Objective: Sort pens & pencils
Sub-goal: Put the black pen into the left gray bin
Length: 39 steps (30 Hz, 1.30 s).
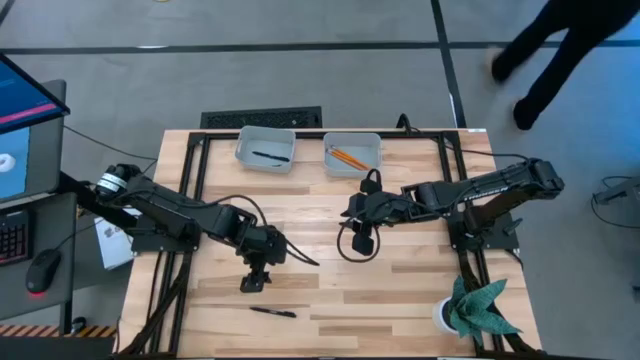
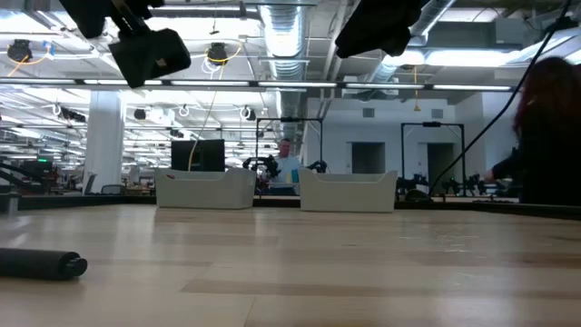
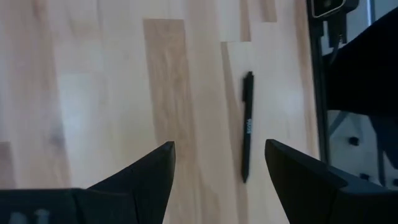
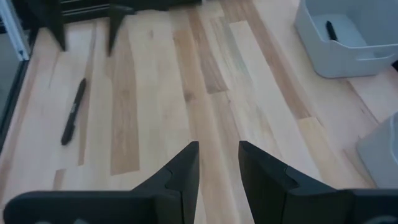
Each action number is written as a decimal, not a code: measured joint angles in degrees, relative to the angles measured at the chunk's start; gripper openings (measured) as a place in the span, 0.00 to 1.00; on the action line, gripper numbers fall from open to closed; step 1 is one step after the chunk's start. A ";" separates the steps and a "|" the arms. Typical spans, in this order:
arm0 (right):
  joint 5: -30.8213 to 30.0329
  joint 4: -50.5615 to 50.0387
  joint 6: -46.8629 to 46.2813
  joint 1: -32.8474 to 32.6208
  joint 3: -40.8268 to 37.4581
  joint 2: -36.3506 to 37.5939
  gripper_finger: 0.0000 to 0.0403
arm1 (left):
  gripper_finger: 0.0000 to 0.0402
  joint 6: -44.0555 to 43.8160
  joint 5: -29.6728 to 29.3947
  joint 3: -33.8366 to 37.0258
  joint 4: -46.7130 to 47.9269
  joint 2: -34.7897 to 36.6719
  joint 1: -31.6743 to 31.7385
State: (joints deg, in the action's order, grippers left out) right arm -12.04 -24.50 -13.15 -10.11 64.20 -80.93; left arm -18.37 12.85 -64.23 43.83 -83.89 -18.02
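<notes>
Near the table's front edge, a black pen (image 1: 272,312) lengthwise along it; left tool (image 1: 254,282) apart.

Pen in left bin (image 4: 330,29): in plain view on the bin floor.
Person (image 1: 545,55): blurred, cut off at the far edge.

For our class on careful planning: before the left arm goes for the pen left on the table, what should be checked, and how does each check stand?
1. Pen lies free on the table: ok.
2. Left gripper jaws open, empty: ok.
3. Left gripper over the pen: not ok, pen lies off to the side.
4. Right gripper away from the pen: ok.
5. Pen bin unobstructed: ok.
</notes>
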 joint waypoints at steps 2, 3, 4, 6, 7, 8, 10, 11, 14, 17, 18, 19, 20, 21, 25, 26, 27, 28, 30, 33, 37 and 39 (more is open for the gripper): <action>-0.04 -0.12 0.00 0.36 0.00 0.00 0.33 | 0.60 -1.95 -0.05 0.00 0.16 -0.23 -0.96; -0.04 -0.18 -0.01 0.51 0.00 0.00 0.33 | 0.60 -2.99 -0.17 0.02 0.24 -0.23 -1.60; -0.02 -0.40 0.00 0.67 0.00 0.00 0.33 | 0.60 -4.01 -0.22 0.00 -0.03 -0.45 -2.31; -0.02 -0.49 0.00 0.85 0.00 0.00 0.33 | 0.60 -6.10 -0.77 -0.01 -0.34 -1.22 -3.95; -0.02 -0.49 0.00 0.87 0.00 0.00 0.33 | 0.60 -7.03 -1.18 0.02 -0.14 -1.65 -4.83; -0.02 -0.47 0.00 0.87 0.00 0.00 0.33 | 0.60 -7.68 -1.43 0.02 -0.51 -2.03 -5.56; -0.02 -0.46 0.00 0.87 0.00 -0.01 0.33 | 0.60 -8.36 -3.07 0.02 -1.12 -2.68 -7.30; -0.02 -0.42 0.00 0.87 0.00 0.00 0.33 | 0.60 -8.54 -4.00 0.02 -0.81 -2.91 -8.04; -0.02 -0.84 0.00 0.87 0.02 -0.04 0.33 | 0.60 -8.50 -6.58 0.02 -0.73 -3.64 -9.39; -0.02 -1.03 -0.18 0.87 0.02 -0.04 0.33 | 0.60 -8.34 -9.64 -0.05 -0.43 -4.13 -10.32; -0.01 -1.23 -0.38 0.87 0.02 -0.04 0.33 | 0.60 -7.91 -10.42 -0.06 -0.28 -4.53 -10.67; -0.01 -1.18 -0.67 0.87 0.02 -0.04 0.33 | 0.60 -7.66 -11.17 0.00 0.59 -4.67 -11.17; -0.02 -1.25 -1.12 0.87 0.02 -0.04 0.33 | 0.60 -7.60 -11.52 0.02 1.10 -5.09 -11.51; -0.01 -1.49 -1.64 0.87 0.02 -0.04 0.33 | 0.60 -7.56 -11.46 -0.06 0.36 -5.63 -11.77; -0.02 -1.83 -1.88 0.76 0.04 -0.04 0.33 | 0.60 -7.48 -11.66 -0.02 -0.23 -8.81 -14.22; -0.02 -2.00 -1.88 0.76 0.04 -0.06 0.33 | 0.60 -7.42 -11.69 -0.02 -1.04 -9.76 -14.94; -0.02 -1.79 -1.88 0.76 0.02 -0.07 0.33 | 0.60 -7.41 -11.65 -0.02 -1.39 -10.80 -15.64; 0.00 -1.26 -1.88 0.86 0.05 -0.07 0.33 | 0.60 -7.53 -11.53 -0.02 -1.97 -11.80 -16.39; 0.01 -1.12 -1.92 1.24 0.06 -0.07 0.33 | 0.60 -7.80 -10.44 -0.34 -4.48 -13.73 -17.74; -0.04 -0.12 -3.59 1.75 0.07 -0.07 0.33 | 0.60 -7.86 -10.37 -1.48 -5.93 -16.55 -19.83; -0.02 -0.39 -7.44 2.40 0.07 -0.07 0.33 | 0.60 -7.37 -11.74 -2.10 -5.91 -19.55 -21.16; -0.02 -0.31 -8.95 2.40 0.04 -0.07 0.33 | 0.60 -7.58 -11.74 -2.12 -6.16 -20.45 -21.16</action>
State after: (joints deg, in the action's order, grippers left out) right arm -12.05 -24.82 -22.09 -7.71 64.25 -80.99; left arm -25.95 1.11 -66.35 37.68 -104.34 -39.18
